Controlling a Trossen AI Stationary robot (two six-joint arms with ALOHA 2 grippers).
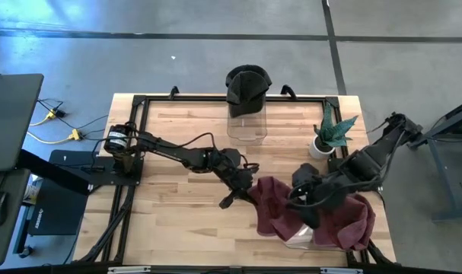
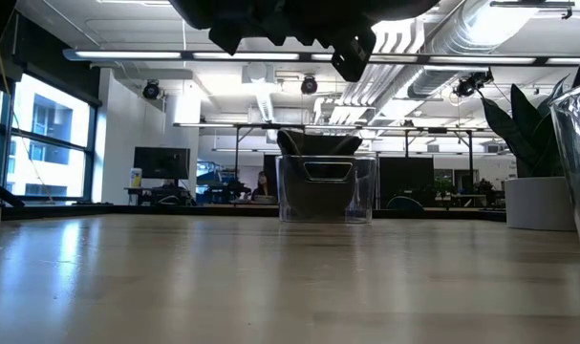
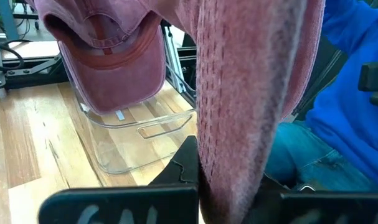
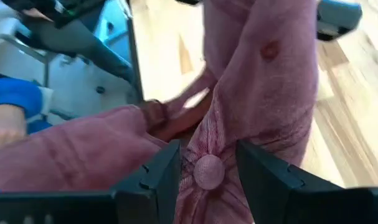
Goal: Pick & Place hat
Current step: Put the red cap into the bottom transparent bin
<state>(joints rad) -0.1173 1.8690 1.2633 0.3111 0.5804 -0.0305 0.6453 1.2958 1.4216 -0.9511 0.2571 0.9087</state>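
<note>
Over the pale wooden tabletop (image 1: pixel 177 137) we are holding the maroon cloth cap (image 1: pixel 280 199) pinched in our left gripper (image 1: pixel 248 190) while our right gripper (image 4: pixel 204 163), half-closed, is straddling its top button, which we should clamp squarely before releasing.

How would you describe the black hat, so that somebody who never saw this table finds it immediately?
Start at the far edge of the wooden table, near its middle. A clear plastic container stands there, left of the small potted plant. The black hat sits on top of it; the other two hats, both maroon, are at the near right, one between the two arms and one beneath the right arm.
</note>
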